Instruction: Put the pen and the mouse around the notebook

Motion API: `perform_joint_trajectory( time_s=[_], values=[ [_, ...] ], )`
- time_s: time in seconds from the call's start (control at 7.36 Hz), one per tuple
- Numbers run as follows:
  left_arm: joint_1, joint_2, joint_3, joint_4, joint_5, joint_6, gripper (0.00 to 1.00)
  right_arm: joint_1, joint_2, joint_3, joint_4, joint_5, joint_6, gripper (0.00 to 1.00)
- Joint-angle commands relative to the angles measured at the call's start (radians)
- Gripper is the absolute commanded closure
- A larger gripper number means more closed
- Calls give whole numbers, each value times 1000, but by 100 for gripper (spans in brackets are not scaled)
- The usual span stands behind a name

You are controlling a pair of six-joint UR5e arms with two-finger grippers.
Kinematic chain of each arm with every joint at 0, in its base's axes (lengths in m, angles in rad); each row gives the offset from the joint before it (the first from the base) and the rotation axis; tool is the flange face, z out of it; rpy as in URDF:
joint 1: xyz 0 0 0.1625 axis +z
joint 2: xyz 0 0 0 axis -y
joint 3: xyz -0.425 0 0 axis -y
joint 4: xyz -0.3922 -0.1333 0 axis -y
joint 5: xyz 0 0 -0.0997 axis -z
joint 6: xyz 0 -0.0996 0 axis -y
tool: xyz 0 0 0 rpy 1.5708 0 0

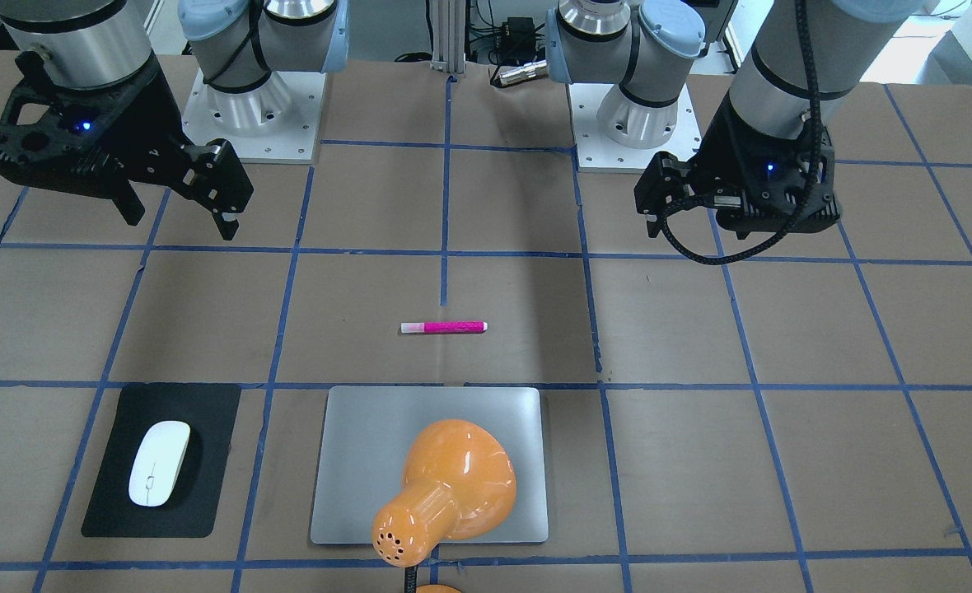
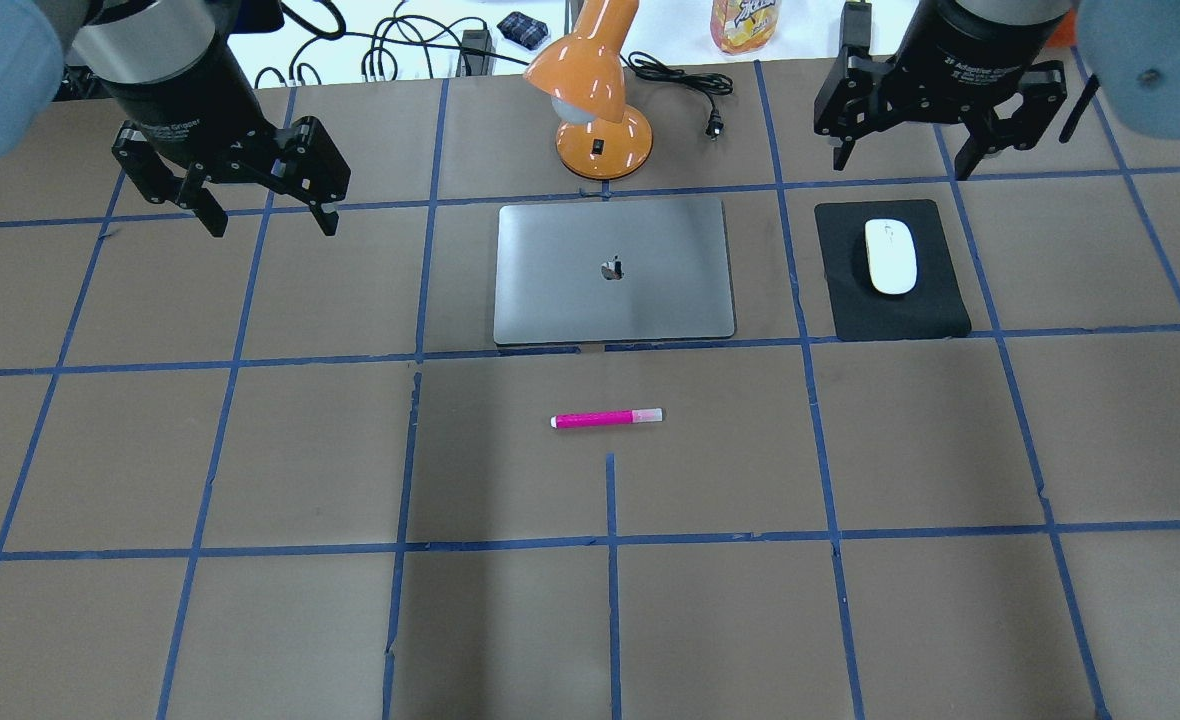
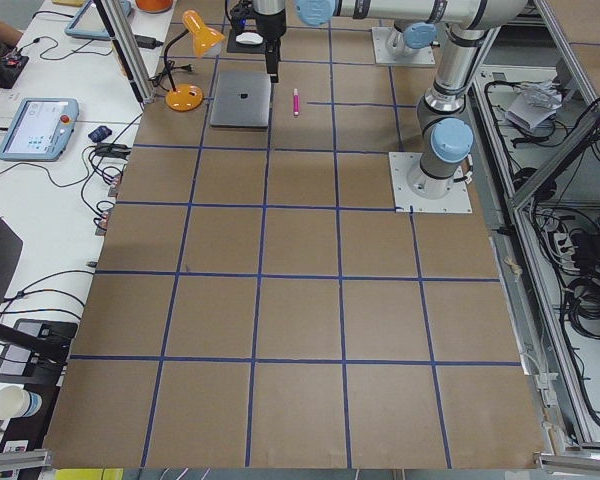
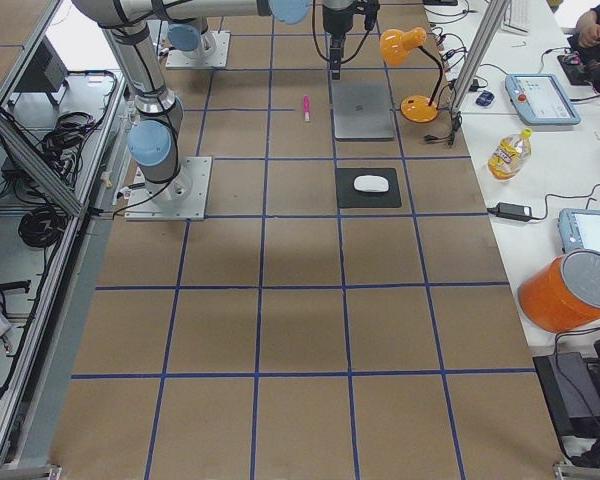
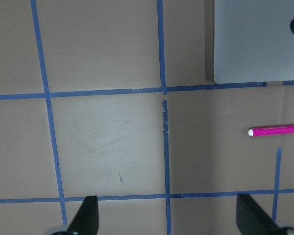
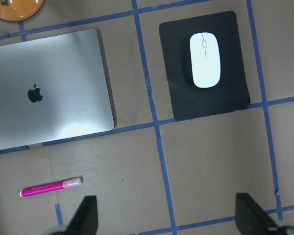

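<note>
Two robot arms hang above a brown table marked with a grid of blue tape lines. The left gripper points downward over the table surface, well to the left of the notebook, its jaws spread wide and holding nothing. The right gripper points down above the table by the near edge of a black mouse pad, its jaws likewise spread and holding nothing. The silver-grey notebook lies flat and closed between the two arms. The white mouse rests on the pad, to the right of the notebook, with a strip of table and a tape line between pad and notebook. The magenta pen lies flat on the robot's side of the notebook, apart from it and roughly parallel to its near edge, pale cap end toward the right. An orange desk lamp stands just past the notebook's far edge, its shade leaning over that edge. Table surface shows to the notebook's left and all around the pen.
</note>
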Motion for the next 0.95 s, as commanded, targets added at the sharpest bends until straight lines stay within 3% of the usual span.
perform_joint_trajectory(
  time_s=[0.0, 0.81],
  values=[
    [6, -1, -1, -1, 1, -6, 0, 0, 0, 1, 0, -2, 0, 0],
    [6, -5, 8, 2, 0, -9, 0, 0, 0, 0, 2, -1, -1, 0]
  ],
)
